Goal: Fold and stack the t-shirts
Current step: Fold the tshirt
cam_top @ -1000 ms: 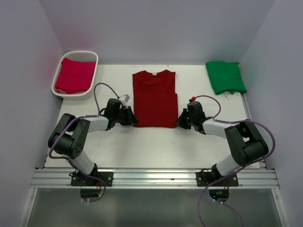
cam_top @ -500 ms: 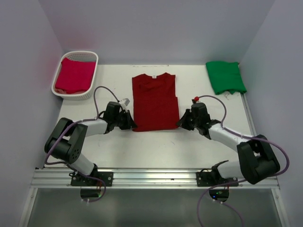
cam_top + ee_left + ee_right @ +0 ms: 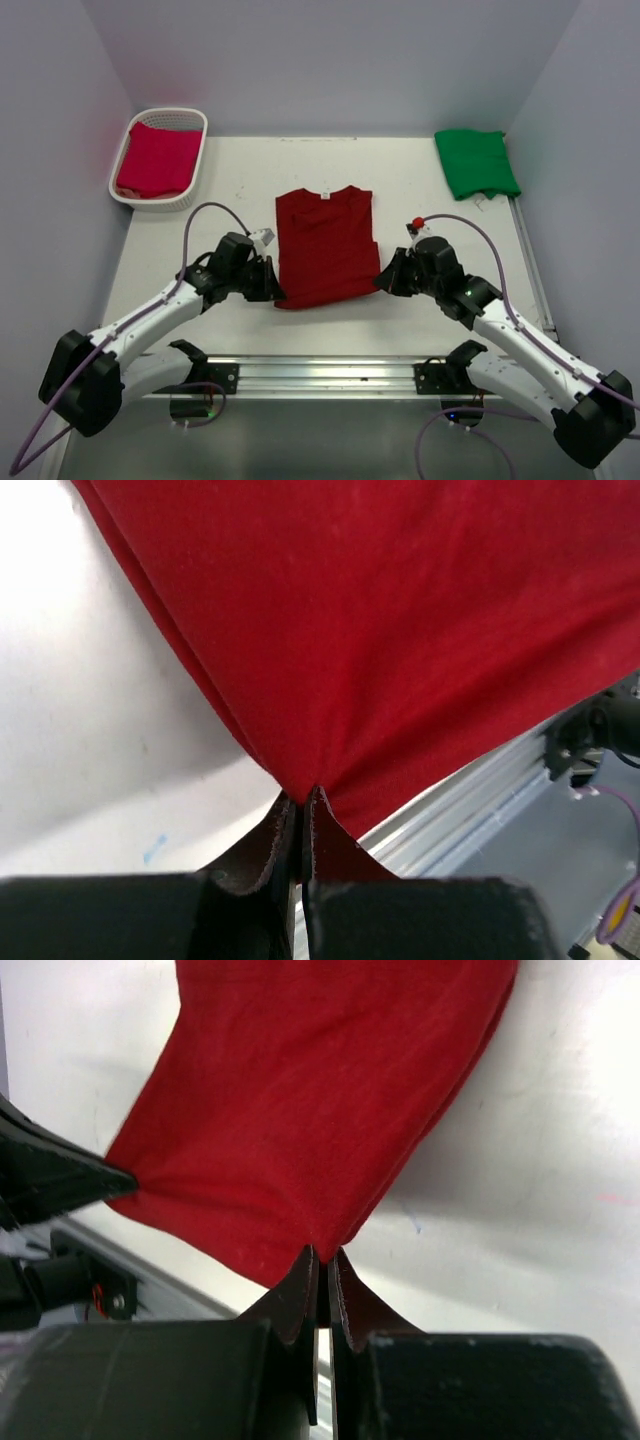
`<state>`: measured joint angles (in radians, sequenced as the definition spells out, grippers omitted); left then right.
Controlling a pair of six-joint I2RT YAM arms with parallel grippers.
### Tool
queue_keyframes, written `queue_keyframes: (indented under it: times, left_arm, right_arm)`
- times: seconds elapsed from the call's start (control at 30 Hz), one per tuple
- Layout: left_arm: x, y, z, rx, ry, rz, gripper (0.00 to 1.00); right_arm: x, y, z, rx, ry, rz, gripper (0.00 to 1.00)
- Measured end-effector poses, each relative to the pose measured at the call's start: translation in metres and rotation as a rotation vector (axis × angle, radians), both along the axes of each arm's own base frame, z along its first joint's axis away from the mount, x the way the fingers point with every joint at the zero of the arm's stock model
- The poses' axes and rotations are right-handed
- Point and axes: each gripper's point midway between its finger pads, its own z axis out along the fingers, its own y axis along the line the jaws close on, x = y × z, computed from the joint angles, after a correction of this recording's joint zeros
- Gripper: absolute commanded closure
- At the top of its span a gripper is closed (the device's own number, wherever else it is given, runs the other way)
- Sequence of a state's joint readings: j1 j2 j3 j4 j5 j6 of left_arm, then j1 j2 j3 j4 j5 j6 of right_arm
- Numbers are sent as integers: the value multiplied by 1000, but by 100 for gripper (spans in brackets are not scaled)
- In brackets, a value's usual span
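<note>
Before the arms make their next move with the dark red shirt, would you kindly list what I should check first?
1. The left gripper shut on the maroon t-shirt at its near-left corner: ok.
2. The right gripper shut on the near-right corner: ok.
3. All cloth layers caught in both pinches: cannot tell.
4. The green t-shirt folded, far right, apart from both arms: ok.
5. The crimson t-shirt out of the basket: not ok, it lies inside.

Three tees: one maroon tee (image 3: 325, 245), one green tee (image 3: 476, 163), one crimson tee (image 3: 158, 160). One basket (image 3: 150, 201). One table (image 3: 330, 322). One metal rail (image 3: 330, 375). Two arms: left arm (image 3: 150, 320), right arm (image 3: 520, 335). Two grippers: left gripper (image 3: 302, 805), right gripper (image 3: 322, 1265).
</note>
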<state>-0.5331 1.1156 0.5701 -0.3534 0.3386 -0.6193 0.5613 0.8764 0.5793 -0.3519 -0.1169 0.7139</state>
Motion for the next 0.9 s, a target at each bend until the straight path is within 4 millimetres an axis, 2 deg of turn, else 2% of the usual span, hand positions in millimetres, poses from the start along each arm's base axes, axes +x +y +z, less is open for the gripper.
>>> queue_keyframes:
  times: [0.1,0.2,0.3,0.43,0.6,0.8,0.9]
  left_arm:
    - [-14,6,16,-17,-4,18,94]
    - [-24,12,28,-25,1,39,94]
    - [-26,15,39,-30,-18,60,93]
    - [-11,17,46,-6,-56,94,93]
    - [27,14,54,65,-120,132,93]
    - [94,8,80,111,-269,186,93]
    - [127,14,80,124,-298,225,93]
  right_arm:
    - [-22,2,7,-17,7,47,100]
    - [-35,3,17,-25,6,69,100]
    - [-36,1,27,-32,-8,68,100]
    - [-25,-1,34,-68,-33,38,100]
    - [8,-1,36,-174,-81,-6,100]
    - [57,5,48,-284,-164,-59,100]
    - [83,4,51,-303,-186,-92,100]
